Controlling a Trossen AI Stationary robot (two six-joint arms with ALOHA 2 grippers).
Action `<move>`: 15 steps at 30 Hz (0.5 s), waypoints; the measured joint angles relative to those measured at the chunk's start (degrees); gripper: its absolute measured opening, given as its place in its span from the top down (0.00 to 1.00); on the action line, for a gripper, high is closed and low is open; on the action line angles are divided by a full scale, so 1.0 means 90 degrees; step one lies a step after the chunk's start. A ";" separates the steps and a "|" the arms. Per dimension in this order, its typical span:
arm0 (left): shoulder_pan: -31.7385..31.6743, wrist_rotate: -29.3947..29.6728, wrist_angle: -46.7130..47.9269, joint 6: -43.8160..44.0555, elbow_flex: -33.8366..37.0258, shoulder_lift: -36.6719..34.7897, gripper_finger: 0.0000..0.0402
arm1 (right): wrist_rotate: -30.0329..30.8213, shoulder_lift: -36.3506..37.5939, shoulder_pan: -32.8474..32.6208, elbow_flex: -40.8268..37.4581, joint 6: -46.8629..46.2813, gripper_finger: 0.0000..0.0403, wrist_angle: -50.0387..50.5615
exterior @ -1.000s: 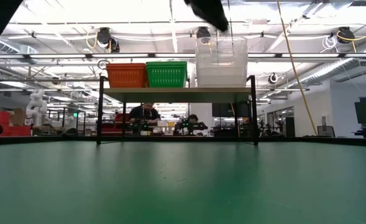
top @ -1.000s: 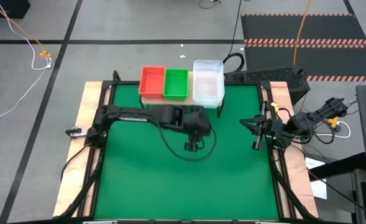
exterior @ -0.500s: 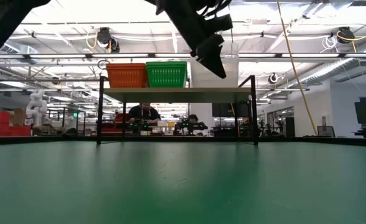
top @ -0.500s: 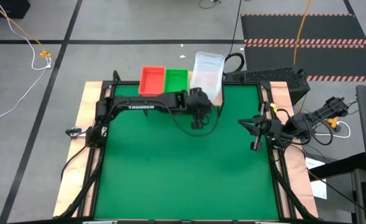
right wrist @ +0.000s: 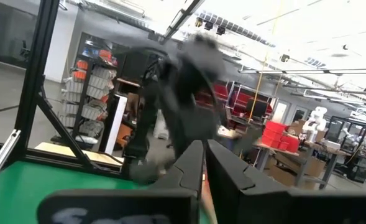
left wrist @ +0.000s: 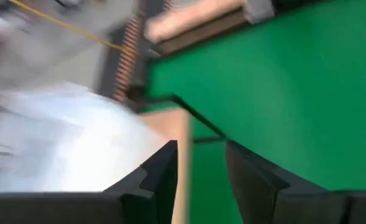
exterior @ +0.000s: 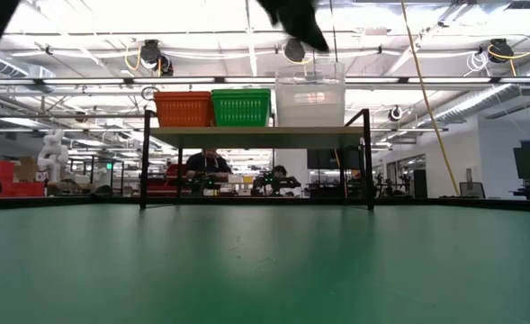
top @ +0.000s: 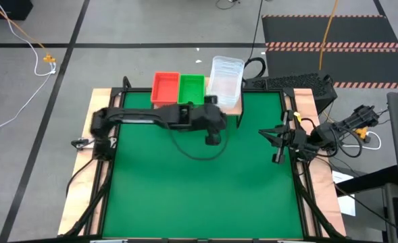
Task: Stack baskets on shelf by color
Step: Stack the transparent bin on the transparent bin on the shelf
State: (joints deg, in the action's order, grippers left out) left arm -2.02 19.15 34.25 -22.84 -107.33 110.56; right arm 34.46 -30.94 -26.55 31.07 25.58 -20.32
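The light-wood shelf (exterior: 256, 131) stands at the table's far edge on black legs. On its board rest a red basket stack (top: 165, 88), a green basket stack (top: 191, 89) and, on the right, a stack of clear baskets (top: 226, 81), turned slightly askew. The low view shows the red baskets (exterior: 184, 110), the green baskets (exterior: 241, 107) and the clear baskets (exterior: 309, 97) side by side. My left gripper (top: 214, 137) hovers open over the mat just in front of the shelf, below the clear stack (left wrist: 64, 143). My right gripper (top: 278, 154) waits shut at the table's right edge.
The green mat (top: 199, 189) lies bare in front of the shelf. Wooden table borders (top: 90, 155) and black frame rails run along both sides. Cables and equipment (top: 347, 131) sit beyond the right edge. The lab room with people shows behind the shelf in the low view.
My left gripper swung from the table's middle toward the far edge up to the clear stack, then drew back toward the near edge and rose. The clear stack has shifted slightly toward the far edge and turned askew; in the low view it stands lower than before.
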 joint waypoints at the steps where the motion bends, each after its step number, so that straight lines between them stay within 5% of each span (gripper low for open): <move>1: 0.0062 0.0282 -0.0011 -0.0103 0.0000 -0.0194 0.66 | 0.0000 -0.0002 0.0000 0.0000 -0.0010 0.97 -0.0004; 8: -0.0264 0.0714 0.0199 -0.0523 -0.0010 -0.1224 0.66 | 0.0000 -0.0019 0.0000 0.0000 -0.0024 0.97 -0.0032; 15: -0.1243 0.0464 0.0635 -0.0773 -0.0002 -0.1185 0.66 | 0.0010 -0.0083 0.0000 0.0000 -0.0046 0.97 -0.0150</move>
State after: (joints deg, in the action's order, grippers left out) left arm -13.21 23.33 39.97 -29.80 -107.35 99.89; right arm 34.54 -31.69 -26.55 31.07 25.17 -21.67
